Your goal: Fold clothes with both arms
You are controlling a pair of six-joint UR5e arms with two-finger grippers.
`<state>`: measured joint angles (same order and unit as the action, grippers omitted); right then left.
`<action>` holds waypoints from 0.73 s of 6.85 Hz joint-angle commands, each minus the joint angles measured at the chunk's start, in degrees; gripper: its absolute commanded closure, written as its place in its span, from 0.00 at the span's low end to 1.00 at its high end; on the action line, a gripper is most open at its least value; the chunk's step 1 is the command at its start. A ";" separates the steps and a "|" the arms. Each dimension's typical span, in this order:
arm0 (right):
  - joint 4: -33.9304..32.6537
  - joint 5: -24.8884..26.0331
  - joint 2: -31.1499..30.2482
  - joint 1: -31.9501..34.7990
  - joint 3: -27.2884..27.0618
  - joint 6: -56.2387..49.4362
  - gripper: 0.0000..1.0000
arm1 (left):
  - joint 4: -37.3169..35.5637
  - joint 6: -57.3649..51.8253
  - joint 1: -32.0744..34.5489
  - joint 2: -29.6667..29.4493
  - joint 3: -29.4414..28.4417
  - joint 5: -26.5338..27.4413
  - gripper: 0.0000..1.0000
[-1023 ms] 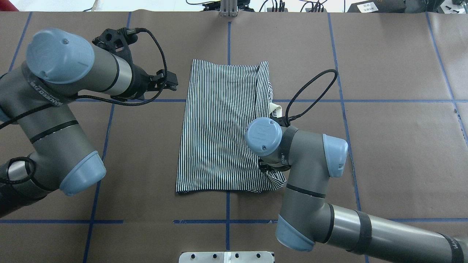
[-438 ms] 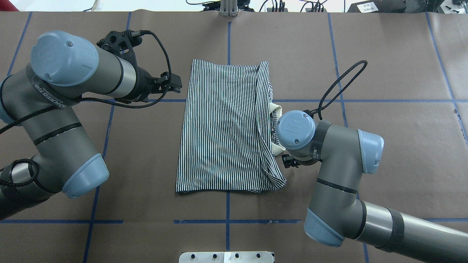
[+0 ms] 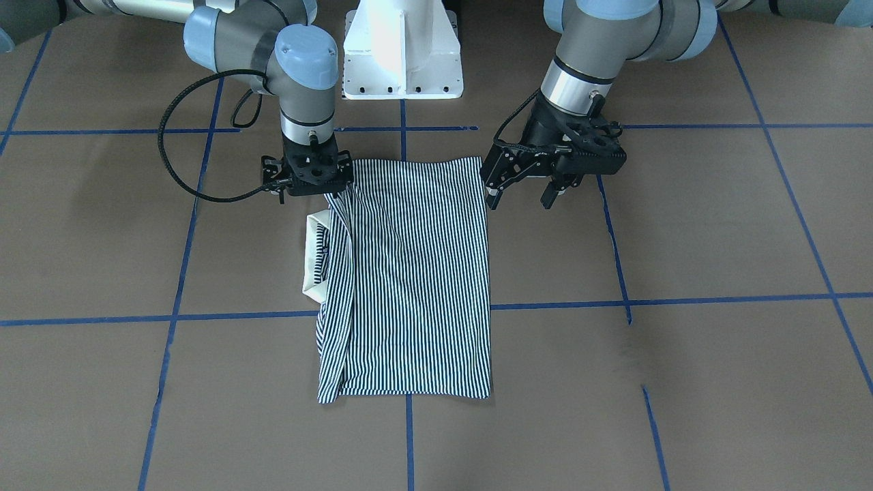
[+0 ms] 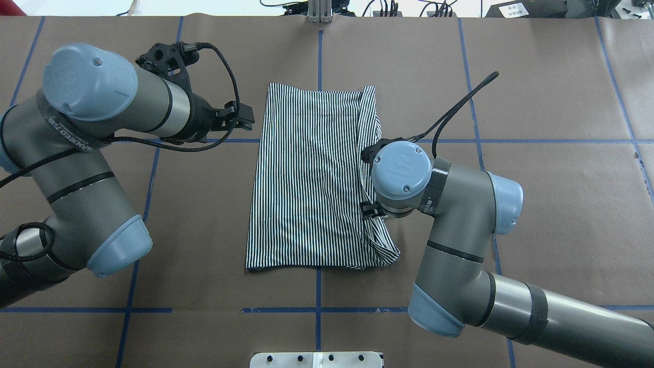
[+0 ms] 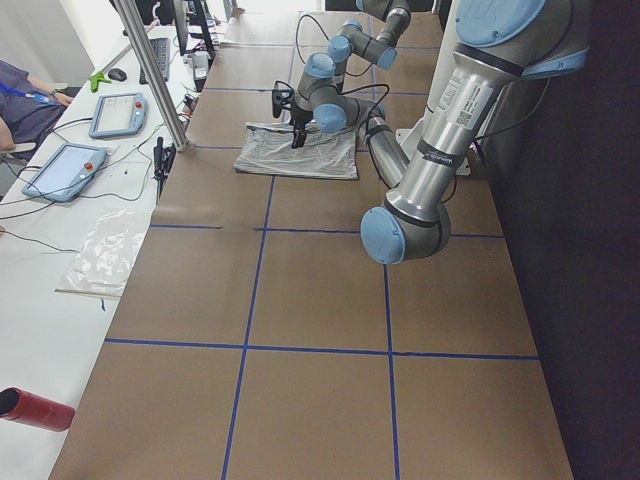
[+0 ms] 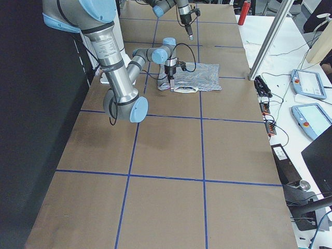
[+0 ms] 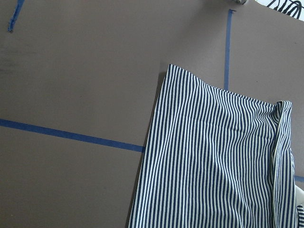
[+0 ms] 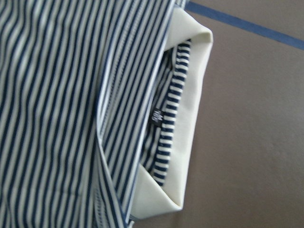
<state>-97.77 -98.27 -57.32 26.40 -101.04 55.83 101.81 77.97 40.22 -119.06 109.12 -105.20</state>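
Observation:
The striped polo shirt (image 3: 409,273) lies folded into a long rectangle in the middle of the table (image 4: 536,76). It also shows in the overhead view (image 4: 311,179) and the left wrist view (image 7: 213,156). Its cream collar (image 3: 314,256) sticks out on the robot's right side and fills the right wrist view (image 8: 190,95). My right gripper (image 3: 310,187) points down over the shirt's right edge near the collar. It looks open, and the wrist hides its fingertips. My left gripper (image 3: 520,199) is open and empty, above the table just off the shirt's left edge.
The white pedestal base (image 3: 402,61) stands behind the shirt's near edge. Blue tape lines cross the brown table cover. A metal post (image 4: 319,10) stands at the far edge. A side table with tablets (image 5: 65,170) runs along the operators' side.
My right arm swung out to the right off the shirt, then came back over the collar, which it now covers in the overhead view. My left gripper edged slightly toward the shirt. The shirt has not moved.

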 commanded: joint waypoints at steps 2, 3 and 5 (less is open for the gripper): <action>5.93 0.10 0.63 -0.46 4.80 -0.72 0.00 | 2.68 -0.01 0.04 0.15 -2.06 0.00 0.00; 3.58 -0.08 0.89 -0.99 4.72 -0.73 0.00 | 2.77 -0.01 0.04 0.23 -2.07 0.00 0.00; 2.50 -0.43 1.15 -1.61 4.63 -0.73 0.00 | 2.69 -0.01 0.04 0.41 -2.07 0.00 0.00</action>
<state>-94.71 -98.52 -56.31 25.21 -96.50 55.12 104.49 77.96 40.25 -118.76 107.06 -105.20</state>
